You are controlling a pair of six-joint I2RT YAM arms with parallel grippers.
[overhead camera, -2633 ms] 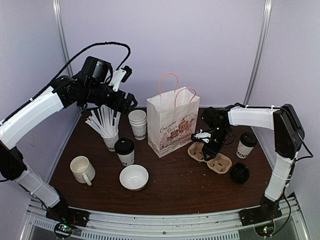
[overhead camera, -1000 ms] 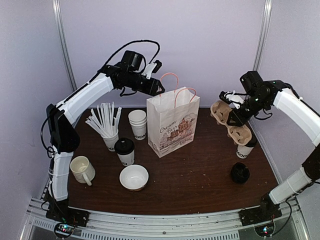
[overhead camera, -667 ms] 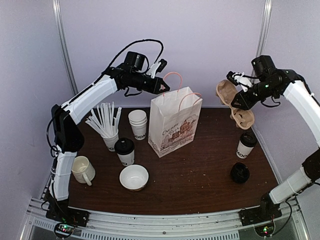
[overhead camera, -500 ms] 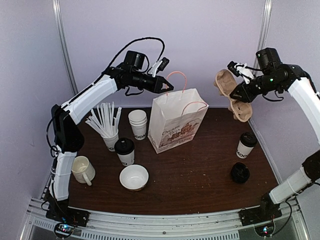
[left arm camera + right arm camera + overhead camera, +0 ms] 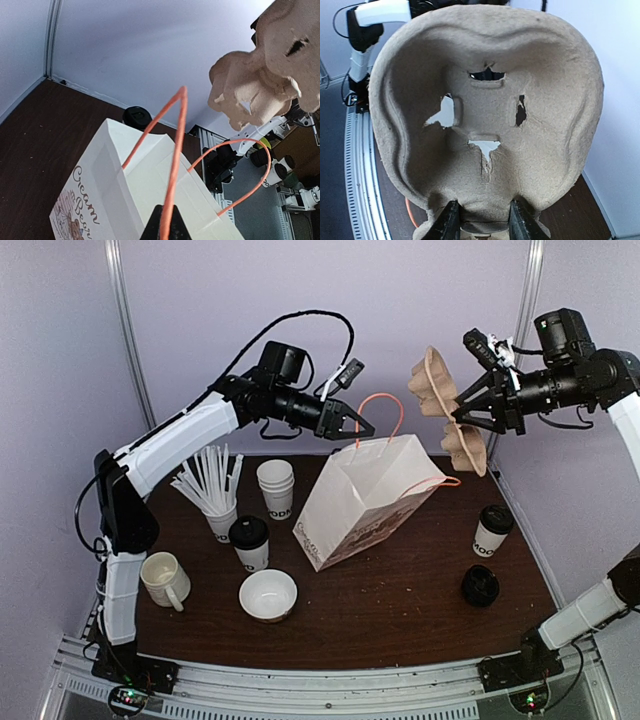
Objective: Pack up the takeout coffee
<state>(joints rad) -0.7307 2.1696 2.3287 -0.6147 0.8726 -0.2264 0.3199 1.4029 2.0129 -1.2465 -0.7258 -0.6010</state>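
Two takeout coffee cups stand on the table, one (image 5: 250, 542) left of the bag and one (image 5: 491, 531) at the right. My left gripper (image 5: 366, 427) is shut on an orange handle (image 5: 175, 165) of the white paper bag (image 5: 365, 500), which leans tilted with its mouth up and to the right. In the left wrist view the gripper (image 5: 165, 231) pinches that handle above the bag's open top (image 5: 150, 190). My right gripper (image 5: 468, 410) is shut on the middle of a brown pulp cup carrier (image 5: 436, 388), held high beside the bag. The carrier (image 5: 490, 115) fills the right wrist view, gripper (image 5: 484, 225) below.
A stack of lidless cups (image 5: 276, 488) and a cup of straws (image 5: 212, 490) stand at the back left. A white mug (image 5: 165, 580) and a white bowl (image 5: 268, 594) sit near the front. A loose black lid (image 5: 480, 585) lies front right.
My left gripper shut on the bag's handle and pulled it up and right, tipping the bag. My right arm lifted the carrier off the table and brought it high toward the bag.
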